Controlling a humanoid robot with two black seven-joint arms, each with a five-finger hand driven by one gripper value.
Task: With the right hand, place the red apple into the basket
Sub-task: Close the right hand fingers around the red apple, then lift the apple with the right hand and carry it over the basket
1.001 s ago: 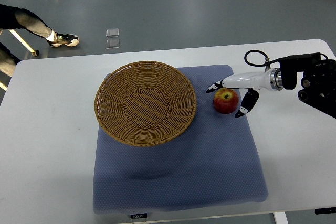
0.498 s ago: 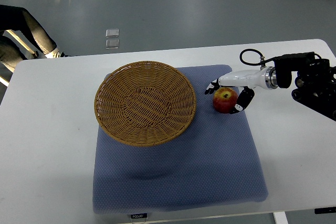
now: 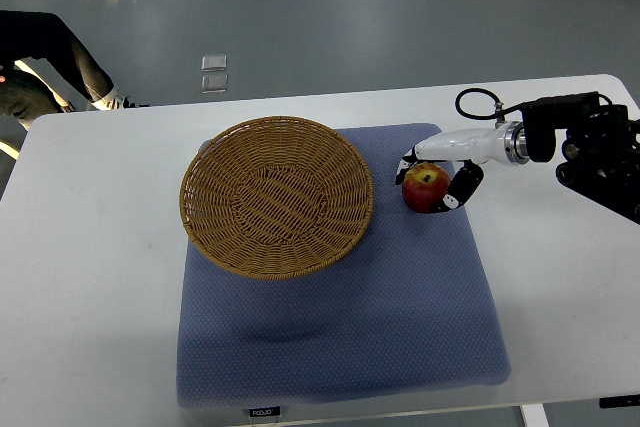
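Your stock, operator, largest item first:

1. Surface [image 3: 90, 247], white with rounded corners. It fills most of the view; wide bare margins run down its left and right sides. The grey floor [image 3: 350, 17] lies beyond its far edge.

2. Mat [image 3: 340, 327], blue-grey and padded, laid on the middle of the surface. Its near half is bare; its near edge lies close to the surface's near edge.

3. Basket [image 3: 277, 196], round brown wicker, shallow, seated on the far-left part of the mat. Its left rim reaches the mat's left edge. You will find nothing inside it.

4. Right arm [image 3: 590, 152], dark-jointed, entering from the picture's right edge over the bare right margin, with a black cable loop near the wrist.

5. Right robot hand [image 3: 437, 169], white with black fingertips, closed around the red apple: fingers curl over its far side and another finger wraps its right side.

6. Red apple [image 3: 425, 187], on the mat near its far-right corner, just right of the basket's rim and outside it, with a narrow strip of mat between the two.

7. Person [image 3: 50, 57], partly visible at the far left on the floor.
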